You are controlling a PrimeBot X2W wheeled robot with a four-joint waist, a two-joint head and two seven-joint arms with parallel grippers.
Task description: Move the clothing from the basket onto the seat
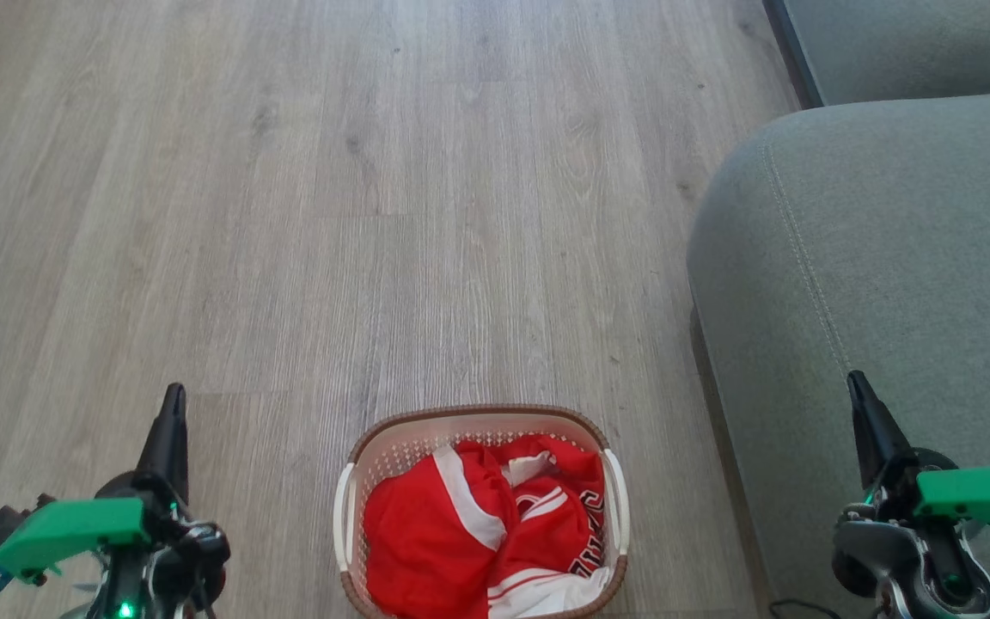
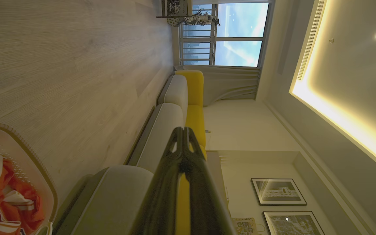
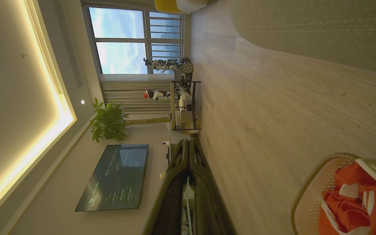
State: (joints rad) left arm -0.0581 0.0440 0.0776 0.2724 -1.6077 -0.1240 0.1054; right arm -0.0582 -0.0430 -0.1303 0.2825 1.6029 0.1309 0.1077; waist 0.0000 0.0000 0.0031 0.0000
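Red clothing (image 1: 495, 533) with white stripes lies bunched in the beige basket (image 1: 405, 447), which stands on the wood floor at the bottom centre of the head view. The grey-green seat (image 1: 890, 258) fills the right side, just right of the basket. My left gripper (image 1: 173, 400) is at the lower left, shut and empty, well left of the basket. At the lower right my right gripper (image 1: 856, 385) is shut and empty in front of the seat's edge. The left wrist view has the clothing (image 2: 8, 192), the basket (image 2: 28, 153) and the shut left gripper (image 2: 183, 130). The right wrist view shows the clothing (image 3: 354, 209), basket (image 3: 308, 182) and shut right gripper (image 3: 186, 142).
Bare wood floor (image 1: 375, 215) stretches ahead and to the left of the basket. A second sofa cushion (image 1: 916, 43) lies at the top right. The right wrist view shows a television (image 3: 116, 176), a plant (image 3: 108, 122) and a rack (image 3: 183, 104) far across the room.
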